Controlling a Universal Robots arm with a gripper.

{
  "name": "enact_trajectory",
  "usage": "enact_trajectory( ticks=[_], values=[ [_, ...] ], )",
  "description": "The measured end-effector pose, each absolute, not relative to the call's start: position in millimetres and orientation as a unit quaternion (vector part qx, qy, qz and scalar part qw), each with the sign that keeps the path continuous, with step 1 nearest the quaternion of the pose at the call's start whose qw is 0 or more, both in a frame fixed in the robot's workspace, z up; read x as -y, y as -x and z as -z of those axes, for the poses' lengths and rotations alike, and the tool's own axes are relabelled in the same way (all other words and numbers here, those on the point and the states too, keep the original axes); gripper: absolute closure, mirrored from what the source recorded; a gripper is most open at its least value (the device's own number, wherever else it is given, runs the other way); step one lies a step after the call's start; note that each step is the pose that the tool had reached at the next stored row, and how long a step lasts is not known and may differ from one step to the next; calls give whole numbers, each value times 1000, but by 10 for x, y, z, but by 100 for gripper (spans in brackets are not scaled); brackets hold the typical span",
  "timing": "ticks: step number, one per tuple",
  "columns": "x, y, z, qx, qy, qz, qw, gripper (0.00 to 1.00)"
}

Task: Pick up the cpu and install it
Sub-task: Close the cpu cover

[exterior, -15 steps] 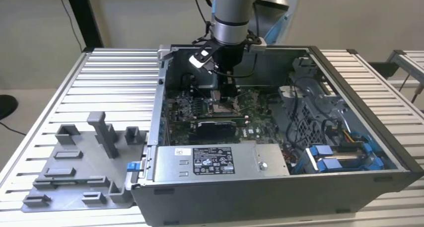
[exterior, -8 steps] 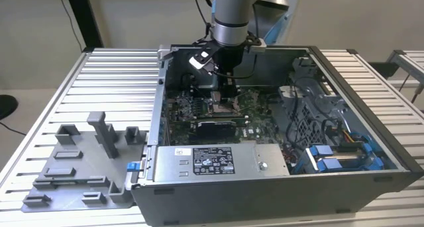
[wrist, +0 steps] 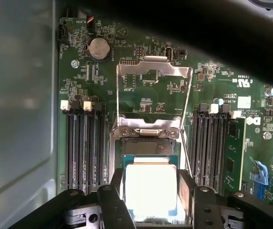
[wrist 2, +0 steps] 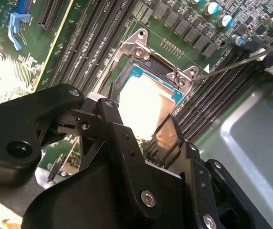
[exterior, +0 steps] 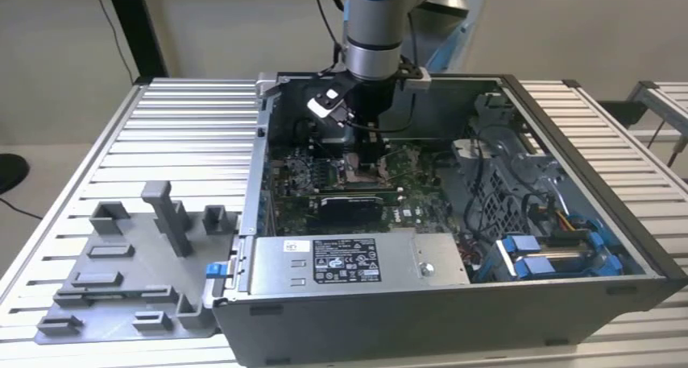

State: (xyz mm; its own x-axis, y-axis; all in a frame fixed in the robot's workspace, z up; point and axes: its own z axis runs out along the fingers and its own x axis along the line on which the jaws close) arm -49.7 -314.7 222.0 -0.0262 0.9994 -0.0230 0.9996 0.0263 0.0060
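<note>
1. Step in hand. Judged from the layout, you were at the install stage. The arm (exterior: 371, 38) reached down into the case (exterior: 452, 312) on the counter (exterior: 183, 126). It stood over the board (wrist: 93, 71), nearer the case wall opposite the grey box (exterior: 344, 259).

2. Jaws. The jaws were clenched on the cpu (wrist: 150, 188), one against each of two opposite edges, as both wrist views showed.

3. Position. The cpu lay flat between the jaws, directly over the socket (wrist: 148, 145), with its green edge inside the socket outline. You could not tell whether it was fully seated. The load frame (wrist: 153, 67) stood swung open beyond the socket, and the lever (wrist 2: 236, 59) was unlatched to one side.

4. Next move. As a judgement, it called for a cpu level and square to the socket, no side force on the contacts, and a release that did not drag the cpu.
</note>
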Motion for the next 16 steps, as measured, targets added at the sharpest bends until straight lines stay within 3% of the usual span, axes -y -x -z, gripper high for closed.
enact_trajectory(
  ticks=[16],
  values=[
    [3144, 461, -2114, -710, -705, 4, 12, 100]
  ],
)
